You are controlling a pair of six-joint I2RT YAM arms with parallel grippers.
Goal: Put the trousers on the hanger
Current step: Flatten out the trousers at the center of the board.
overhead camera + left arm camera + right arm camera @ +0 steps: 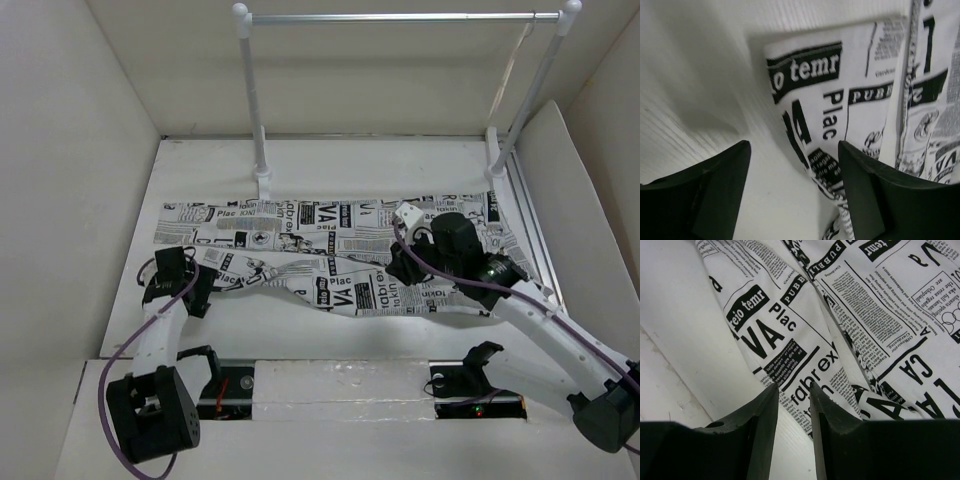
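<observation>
Trousers (330, 245) are spread flat across the white table (330, 335), below the metal rail (400, 17) and between white walls (80, 150). The left gripper (794, 150) is held wide apart at their left end. The right gripper (792, 386) is narrowed over the cloth; whether it grips cannot be told.

The trousers (340, 225) lie spread on the white table (300, 335).
</observation>
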